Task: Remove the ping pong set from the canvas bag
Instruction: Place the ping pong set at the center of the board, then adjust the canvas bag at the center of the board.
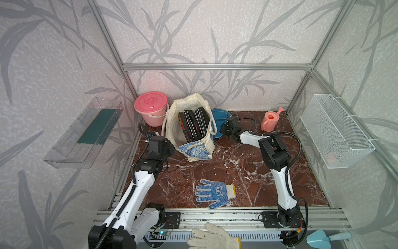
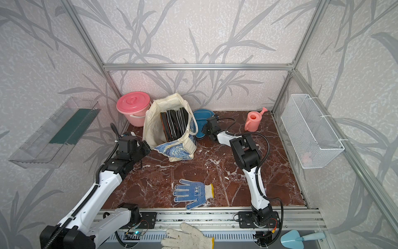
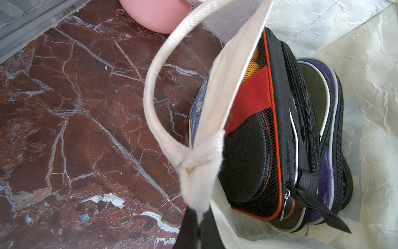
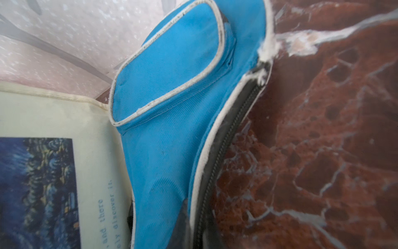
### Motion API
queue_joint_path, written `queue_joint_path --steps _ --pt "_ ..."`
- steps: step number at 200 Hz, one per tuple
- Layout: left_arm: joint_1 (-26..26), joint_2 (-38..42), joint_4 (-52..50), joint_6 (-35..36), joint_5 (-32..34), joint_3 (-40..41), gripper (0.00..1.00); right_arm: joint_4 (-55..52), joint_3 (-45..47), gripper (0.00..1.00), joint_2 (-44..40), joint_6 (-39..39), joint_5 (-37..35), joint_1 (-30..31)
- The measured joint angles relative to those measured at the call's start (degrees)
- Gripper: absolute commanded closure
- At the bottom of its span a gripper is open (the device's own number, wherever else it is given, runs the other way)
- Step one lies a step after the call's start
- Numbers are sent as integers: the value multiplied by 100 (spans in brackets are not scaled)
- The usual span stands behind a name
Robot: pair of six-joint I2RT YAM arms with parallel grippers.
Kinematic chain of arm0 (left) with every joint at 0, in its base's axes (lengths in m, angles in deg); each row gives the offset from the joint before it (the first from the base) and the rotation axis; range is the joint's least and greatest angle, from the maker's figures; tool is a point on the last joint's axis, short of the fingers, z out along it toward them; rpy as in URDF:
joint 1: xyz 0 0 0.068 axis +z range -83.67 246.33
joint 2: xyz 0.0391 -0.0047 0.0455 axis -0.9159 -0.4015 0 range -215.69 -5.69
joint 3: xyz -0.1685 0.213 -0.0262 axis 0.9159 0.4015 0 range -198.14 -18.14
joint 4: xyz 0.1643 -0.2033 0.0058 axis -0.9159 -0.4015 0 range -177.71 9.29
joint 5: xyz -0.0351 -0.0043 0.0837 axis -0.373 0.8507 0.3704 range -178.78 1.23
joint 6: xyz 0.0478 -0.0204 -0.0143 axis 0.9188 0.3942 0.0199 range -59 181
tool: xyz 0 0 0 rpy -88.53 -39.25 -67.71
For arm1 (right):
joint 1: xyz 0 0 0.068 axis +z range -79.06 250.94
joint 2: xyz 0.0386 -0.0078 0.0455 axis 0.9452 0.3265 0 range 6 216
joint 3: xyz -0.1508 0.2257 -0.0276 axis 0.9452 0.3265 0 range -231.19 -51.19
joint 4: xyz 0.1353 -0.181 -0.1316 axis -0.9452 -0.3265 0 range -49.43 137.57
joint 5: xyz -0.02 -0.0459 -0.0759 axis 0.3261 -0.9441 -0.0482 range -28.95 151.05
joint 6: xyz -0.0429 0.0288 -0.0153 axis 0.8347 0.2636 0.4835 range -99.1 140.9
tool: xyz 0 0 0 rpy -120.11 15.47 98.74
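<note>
Two narrow tools: left tool [image 1: 171, 148] pinches the canvas bag [image 1: 172, 129] rim; right tool [image 1: 223, 130] grips the blue case [image 1: 219, 115], at the bag's three o'clock.

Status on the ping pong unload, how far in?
Early. Done: only the blue case is out, on the table beside the canvas bag. In hand: right gripper is shut on that case; left gripper pinches the bag's rim. Left: black-red case, purple case and others stand inside the bag.
</note>
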Motion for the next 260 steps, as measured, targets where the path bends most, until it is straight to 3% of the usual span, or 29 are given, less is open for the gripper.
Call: queue_joint_path --steps 45,82,106,123,151,182,214,260 --pt "4 0 0 2 -24 0 100 7 20 45 55 98 -31 -9" --pt "42 0 2 -4 -94 0 100 57 470 18 -275 310 -20 -48" --pt "81 2 15 -9 -118 0 58 9 826 7 -754 507 44 -46" --pt "153 35 59 -55 -107 0 26 -61 1010 4 -1213 680 96 -28" --pt "229 138 131 -136 -105 2 11 -262 1086 2 -2037 1062 184 44" --pt "293 168 358 -256 -114 24 8 -658 955 3 -2848 1589 219 223" --pt "350 127 590 -372 -153 44 8 -1355 238 5 -3200 2238 203 717" --pt "378 -269 964 -511 -245 44 23 -2487 -1488 12 -2911 3086 254 1628"
